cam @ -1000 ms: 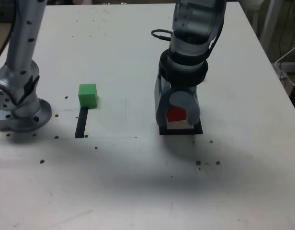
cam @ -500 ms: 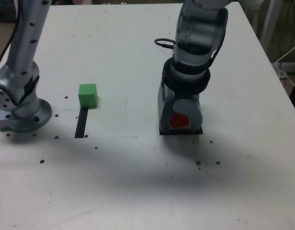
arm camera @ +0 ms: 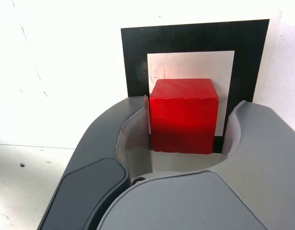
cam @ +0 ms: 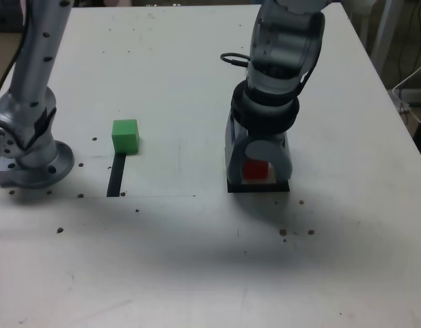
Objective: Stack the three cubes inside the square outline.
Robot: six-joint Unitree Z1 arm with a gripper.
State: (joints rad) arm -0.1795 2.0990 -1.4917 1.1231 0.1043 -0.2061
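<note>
- The red cube [arm camera: 184,115] sits on the white centre of the square outline [arm camera: 135,57], at right of centre in the exterior view; in the wrist view it overlaps the inner edge of the black frame on one side.
- The gripper [cam: 257,171] points down over the outline, its jaws standing on either side of the red cube.
- The jaws are parted a little wider than the cube: the wrist view shows a narrow gap between the cube and one jaw, while the other jaw is close against the cube's side (whether it touches, I cannot tell).
- The green cube [cam: 125,135] rests on the white surface [cam: 197,260] at left of centre in the exterior view, well apart from the outline and touching the far end of a short black strip [cam: 116,176].
- A yellow cube shows in neither view.
- The arm's base [cam: 33,160] stands at the left edge of the exterior view.
- Small dark specks [cam: 296,232] dot the surface near the outline.
</note>
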